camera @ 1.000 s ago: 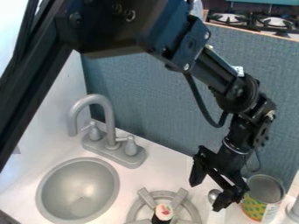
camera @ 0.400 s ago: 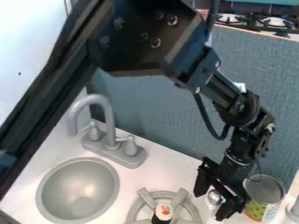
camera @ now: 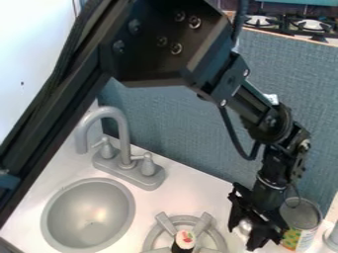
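The black gripper [camera: 244, 237] points down at the lower right, between the stove burner and the can. Its two fingers are closed on either side of a small shaker [camera: 245, 227] with a rounded silver top and a pale lower part. The fingers hide much of the shaker's sides. Just right of the gripper stands an open metal can [camera: 302, 217] with a yellow-green label. A sushi-like piece [camera: 186, 240] with a white top and red patch rests at the middle of the grey burner [camera: 204, 222].
A grey sink basin [camera: 88, 215] lies at the lower left, with a grey faucet [camera: 121, 143] behind it. The blue-grey wall panel [camera: 172, 123] rises behind the counter [camera: 191, 185]. A pale grey object [camera: 332, 239] stands at the right edge.
The gripper has come down and slightly right over the shaker, and its fingers have drawn closer together around it. The upper arm has shifted right and down. Can, burner and sushi-like piece keep their places.
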You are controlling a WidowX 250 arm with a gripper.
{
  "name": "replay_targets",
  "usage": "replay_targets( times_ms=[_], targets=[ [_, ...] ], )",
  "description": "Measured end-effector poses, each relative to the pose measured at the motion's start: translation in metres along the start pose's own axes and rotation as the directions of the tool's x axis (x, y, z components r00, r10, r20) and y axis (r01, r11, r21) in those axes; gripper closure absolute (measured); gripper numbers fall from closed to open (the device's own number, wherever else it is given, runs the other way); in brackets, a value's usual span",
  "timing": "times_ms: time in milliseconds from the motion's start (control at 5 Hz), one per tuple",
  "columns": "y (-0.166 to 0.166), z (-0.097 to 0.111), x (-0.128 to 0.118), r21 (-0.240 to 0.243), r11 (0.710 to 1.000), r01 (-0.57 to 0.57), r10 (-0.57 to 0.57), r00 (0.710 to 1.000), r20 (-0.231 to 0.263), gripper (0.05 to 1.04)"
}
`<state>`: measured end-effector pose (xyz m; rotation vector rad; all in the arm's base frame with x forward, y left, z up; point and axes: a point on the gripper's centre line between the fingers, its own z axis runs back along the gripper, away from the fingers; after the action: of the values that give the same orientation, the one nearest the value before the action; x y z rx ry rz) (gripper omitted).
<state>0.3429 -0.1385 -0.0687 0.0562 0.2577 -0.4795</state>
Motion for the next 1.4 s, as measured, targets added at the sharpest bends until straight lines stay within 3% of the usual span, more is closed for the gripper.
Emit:
replay_targets(
  times_ms=[200,400,600,1000,1400],
  targets=[
    [-0.019,0.022,-0.014,0.016,1.000,-0.013,0.012,0.998,0.069,0.450],
    [-0.032,0.060,-0.040,0.057,0.994,-0.095,0.085,0.984,0.155,0.450],
    [-0.051,0.069,-0.051,0.063,0.992,-0.112,0.099,0.979,0.180,0.450],
    [-0.100,0.041,-0.031,0.004,1.000,0.006,-0.006,0.996,0.093,0.450],
    [-0.102,0.030,-0.018,0.004,1.000,0.007,-0.007,0.996,0.087,0.450]
  ],
)
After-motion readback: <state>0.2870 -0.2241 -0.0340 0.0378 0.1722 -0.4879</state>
